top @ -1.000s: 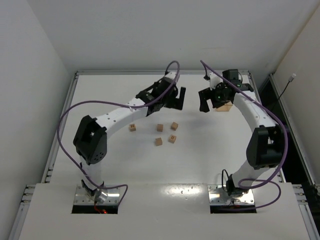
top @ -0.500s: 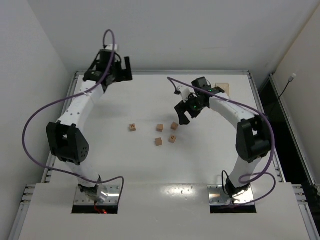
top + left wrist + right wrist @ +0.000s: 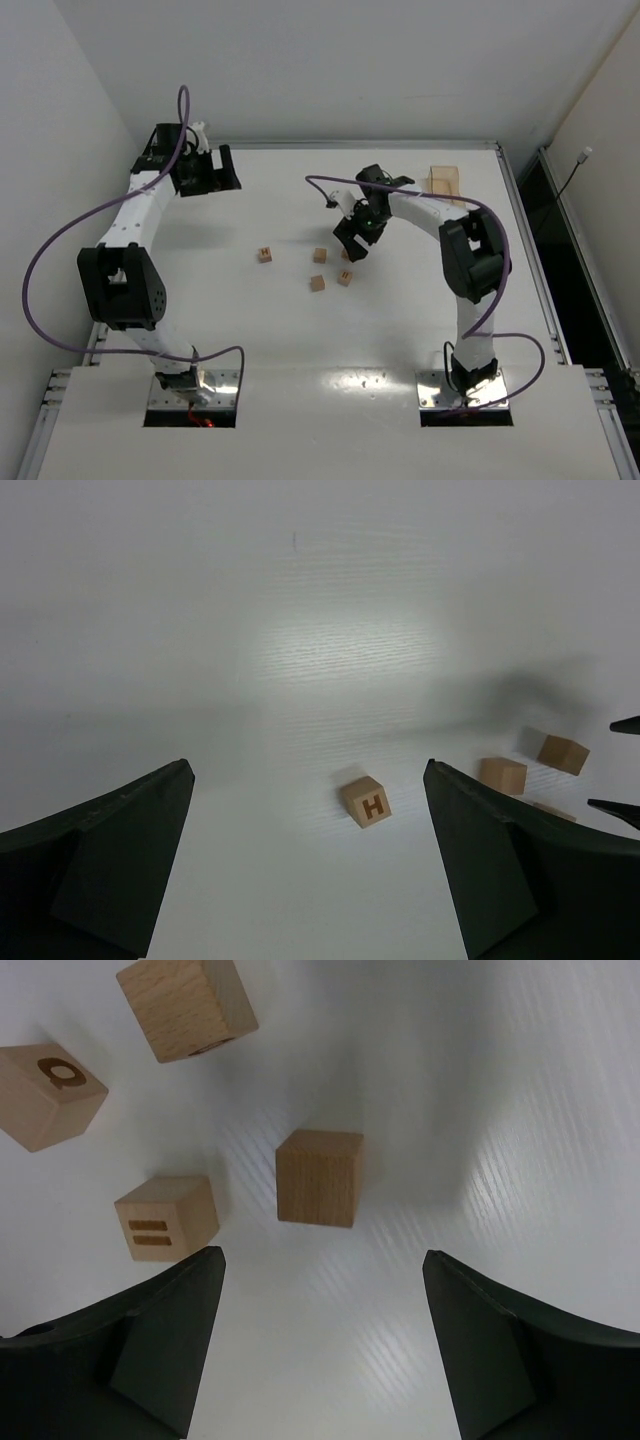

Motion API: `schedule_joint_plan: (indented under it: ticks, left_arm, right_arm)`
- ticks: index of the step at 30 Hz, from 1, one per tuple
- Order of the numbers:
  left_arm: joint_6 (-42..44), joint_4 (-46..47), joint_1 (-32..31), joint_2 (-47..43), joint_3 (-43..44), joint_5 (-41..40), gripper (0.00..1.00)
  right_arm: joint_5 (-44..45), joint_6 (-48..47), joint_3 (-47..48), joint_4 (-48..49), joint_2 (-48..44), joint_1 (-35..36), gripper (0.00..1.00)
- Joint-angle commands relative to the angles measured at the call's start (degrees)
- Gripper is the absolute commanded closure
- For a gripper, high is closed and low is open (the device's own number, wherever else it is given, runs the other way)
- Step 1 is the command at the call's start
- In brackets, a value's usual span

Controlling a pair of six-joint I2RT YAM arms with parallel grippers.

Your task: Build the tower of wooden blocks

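Observation:
Several small tan wood blocks lie singly on the white table; no tower shows. An H block [image 3: 264, 255] [image 3: 366, 801] sits apart to the left of four others [image 3: 320, 255] [image 3: 317, 283] [image 3: 344, 277]. My right gripper [image 3: 350, 243] [image 3: 322, 1256] hovers open just over the cluster. A plain block [image 3: 320, 1177] lies just ahead of its jaws, not between them. A block with two bars [image 3: 165, 1217] sits to its left. My left gripper [image 3: 215, 173] [image 3: 307, 767] is open and empty at the back left, far from the blocks.
A pale wooden tray [image 3: 445, 180] stands at the back right, behind the right arm. Purple cables loop off both arms. The table's raised rim [image 3: 150, 160] runs just behind the left gripper.
The left arm has swung from the table's middle to the back left corner. The right gripper has come from the tray down over the blocks, its jaws narrowing a little.

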Motion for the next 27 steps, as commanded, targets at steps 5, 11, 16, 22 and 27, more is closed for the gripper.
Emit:
schedule_joint_plan:
  ticks: [5, 11, 16, 22, 27]
  left_arm:
    - [0.58, 0.89, 2.18, -0.65, 0.43, 5.43, 0.0]
    - [0.05, 0.89, 2.7, -0.12, 0.43, 5.96, 0.0]
    - [0.05, 0.89, 3.23, 0.41, 0.43, 5.96, 0.0]
    - [0.05, 1.42, 3.76, 0.94, 0.43, 5.96, 0.0]
    - [0.05, 1.42, 3.76, 0.94, -0.1, 6.49, 0.0]
  right_arm:
    - [0.24, -3.69, 6.55, -1.63, 4.15, 1.39, 0.24]
    - [1.38, -3.69, 8.93, -1.63, 6.88, 2.45, 0.27]
    - [2.0, -4.22, 9.99, -2.77, 8.2, 2.45, 0.36]
    - [2.53, -4.22, 10.51, -3.3, 8.82, 2.97, 0.54]
    - [2.53, -5.35, 10.51, -3.83, 8.82, 3.5, 0.76]
